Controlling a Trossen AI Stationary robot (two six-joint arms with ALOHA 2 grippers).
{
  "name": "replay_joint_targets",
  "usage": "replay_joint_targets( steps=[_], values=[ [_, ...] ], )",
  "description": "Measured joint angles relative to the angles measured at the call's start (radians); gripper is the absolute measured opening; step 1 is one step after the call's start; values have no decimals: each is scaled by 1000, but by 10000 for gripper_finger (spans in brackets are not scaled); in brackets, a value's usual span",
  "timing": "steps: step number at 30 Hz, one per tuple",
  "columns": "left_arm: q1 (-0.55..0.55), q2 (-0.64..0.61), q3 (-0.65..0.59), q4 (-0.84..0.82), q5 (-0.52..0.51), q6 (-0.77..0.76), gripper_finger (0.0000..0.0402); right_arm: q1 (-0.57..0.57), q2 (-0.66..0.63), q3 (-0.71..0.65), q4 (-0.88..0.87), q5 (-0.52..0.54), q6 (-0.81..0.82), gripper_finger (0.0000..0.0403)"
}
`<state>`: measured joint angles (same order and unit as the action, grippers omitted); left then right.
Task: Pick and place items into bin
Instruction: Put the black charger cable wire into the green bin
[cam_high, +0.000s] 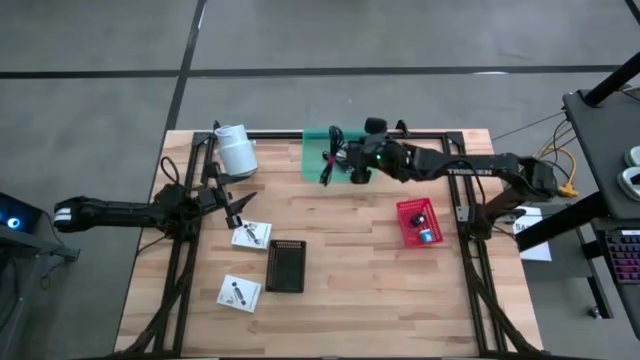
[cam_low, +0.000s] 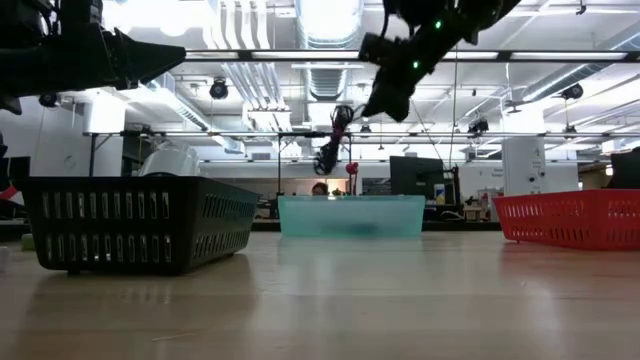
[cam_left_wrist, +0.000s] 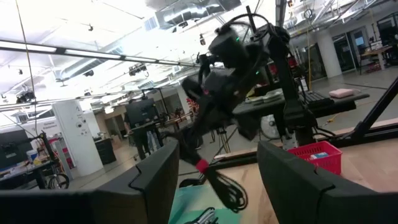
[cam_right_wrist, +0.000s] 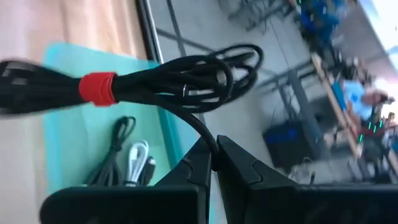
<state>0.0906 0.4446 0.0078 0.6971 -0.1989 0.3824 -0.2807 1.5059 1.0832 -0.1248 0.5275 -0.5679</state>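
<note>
A black mesh basket (cam_low: 135, 222) stands closest in the low view on the wooden desk (cam_high: 340, 260), with a translucent teal bin (cam_low: 350, 215) farther back and a red basket (cam_low: 575, 218) off to one side. From overhead, the right pincer (cam_high: 352, 160) hangs over the teal bin at the desk's far edge, its two fingers pressed together on a loop of a coiled black cable (cam_right_wrist: 186, 78) bound with a red tie (cam_right_wrist: 97, 88) — the bundle dangles in the air above the bin, not yet inside it. In the bin below lie a thin black cable (cam_right_wrist: 115, 149) and a short white cable (cam_right_wrist: 137, 160). The left pincer (cam_high: 233, 205) waits over the desk's left side, fingers apart and holding nothing, just beside a white roll (cam_high: 236, 150). Near it on the desk rest two white printed cards (cam_high: 250, 234) — one close to the pincer, the other nearer the front edge.
</note>
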Motion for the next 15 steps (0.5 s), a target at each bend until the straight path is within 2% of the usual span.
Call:
replay_joint_targets(
  steps=[8, 15],
  values=[
    [0, 0, 0, 0, 0, 0, 200, -128, 82, -4, 44, 0, 64, 9],
    [0, 0, 0, 0, 0, 0, 200, -188, 150, 5, 55, -3, 94, 11]
  ],
)
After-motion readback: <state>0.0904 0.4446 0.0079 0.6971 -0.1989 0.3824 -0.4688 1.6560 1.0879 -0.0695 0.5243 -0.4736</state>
